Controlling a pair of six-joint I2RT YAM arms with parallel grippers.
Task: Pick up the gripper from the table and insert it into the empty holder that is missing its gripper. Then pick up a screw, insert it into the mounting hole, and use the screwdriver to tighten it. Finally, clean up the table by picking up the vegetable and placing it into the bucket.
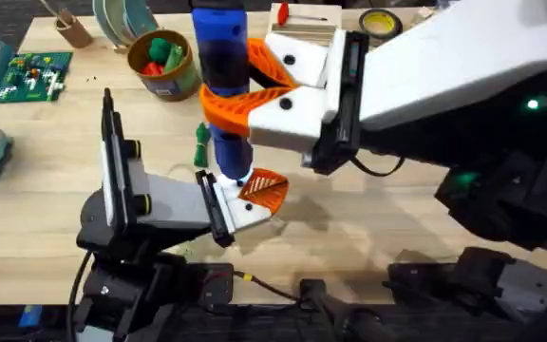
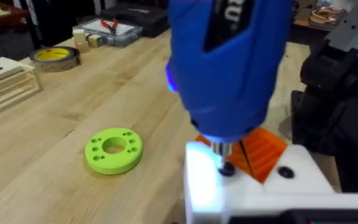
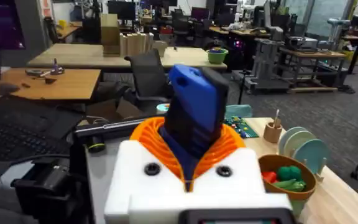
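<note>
Right gripper (image 1: pixel 254 100) clamps the screwdriver (image 1: pixel 221 57) upright over the holder (image 1: pixel 240 204).

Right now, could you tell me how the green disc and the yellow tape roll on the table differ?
The green disc is bright green with small holes around its centre hole; the tape roll is yellow with a dark side. The green disc lies close to the screwdriver; the tape roll lies farther off. Both are rings lying flat on the table.
</note>
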